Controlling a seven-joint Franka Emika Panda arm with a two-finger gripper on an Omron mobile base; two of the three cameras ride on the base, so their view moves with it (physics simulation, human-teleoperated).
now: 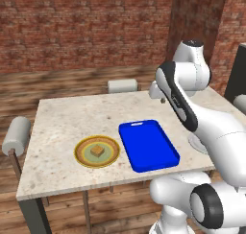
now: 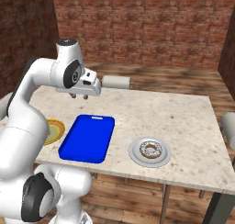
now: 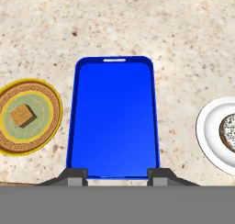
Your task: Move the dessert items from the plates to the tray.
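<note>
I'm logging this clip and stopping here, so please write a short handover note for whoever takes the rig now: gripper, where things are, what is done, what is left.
Gripper: open, holding nothing, raised above the table over the near end of the tray.
Tray: blue, nothing on it, lying between the two plates.
Cake cube: sitting in the middle of the yellow-rimmed plate, to the tray's left.
Doughnut: on the grey plate, to the tray's right.
Done: nothing moved yet.
Left: pick up the cake and the doughnut, one at a time, and set each on the tray.
</note>
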